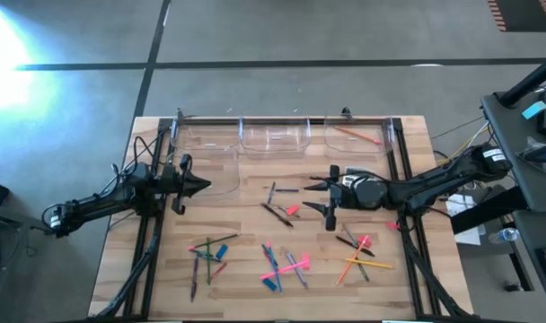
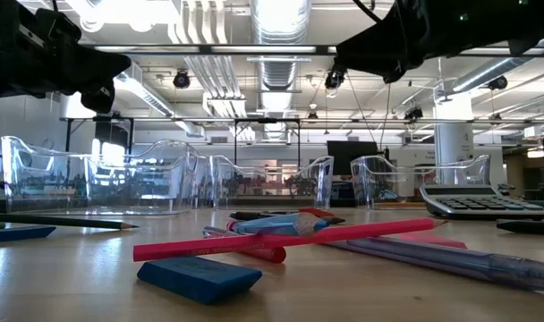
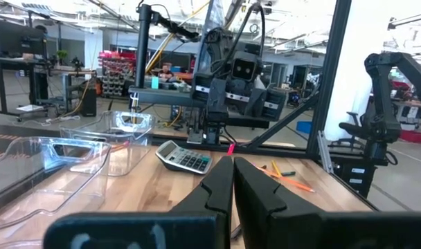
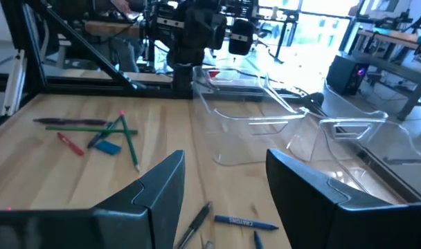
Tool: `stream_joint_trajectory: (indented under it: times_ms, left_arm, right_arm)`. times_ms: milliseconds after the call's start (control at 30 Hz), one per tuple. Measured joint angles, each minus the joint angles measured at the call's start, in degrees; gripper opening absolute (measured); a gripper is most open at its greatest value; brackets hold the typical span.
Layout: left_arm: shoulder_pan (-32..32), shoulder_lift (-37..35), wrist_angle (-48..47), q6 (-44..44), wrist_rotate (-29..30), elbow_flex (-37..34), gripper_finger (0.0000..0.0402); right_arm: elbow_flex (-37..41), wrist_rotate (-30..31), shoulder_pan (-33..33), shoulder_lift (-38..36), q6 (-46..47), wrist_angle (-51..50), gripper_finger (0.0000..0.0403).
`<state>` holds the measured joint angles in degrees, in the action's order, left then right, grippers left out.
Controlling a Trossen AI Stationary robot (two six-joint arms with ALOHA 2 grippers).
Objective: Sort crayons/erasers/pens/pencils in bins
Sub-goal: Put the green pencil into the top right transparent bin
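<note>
I have the right gripper (image 1: 320, 197) partly open and empty above mid-table, a pink eraser (image 1: 292, 210) just beside it. The bins (image 1: 277, 135) line the far edge; my left gripper (image 1: 204, 186) waits pressed together at the left side.

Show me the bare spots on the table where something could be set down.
Bare wood lies between the left gripper and the middle pens, below the bins. The front of the table is crowded with three clusters of sticks; the right gripper hangs open mid-table.
</note>
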<state>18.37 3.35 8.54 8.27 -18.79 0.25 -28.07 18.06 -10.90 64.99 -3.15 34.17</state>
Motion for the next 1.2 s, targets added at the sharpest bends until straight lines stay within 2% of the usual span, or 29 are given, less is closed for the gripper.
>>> stream_joint_trajectory:
  times_ms: [467,667,900,1200]
  left_arm:
    - [-0.02,0.13,0.26,-1.92,1.36,0.0,0.0]
    - [-0.04,1.28,-2.01,-3.19,4.1,1.58,0.0]
    - [-0.04,7.52,-2.49,-4.19,5.28,5.16,0.0]
    - [-0.95,18.99,-2.06,-4.25,8.07,10.73,0.0]
  right_arm:
    - [0.06,0.09,0.81,0.15,0.1,0.47,0.0194]
    - [0.06,0.12,0.81,0.55,0.13,0.45,0.0194]
    - [0.04,2.8,0.81,2.09,0.1,0.45,0.0194]
    - [-0.31,3.05,0.81,3.41,0.12,0.51,0.0194]
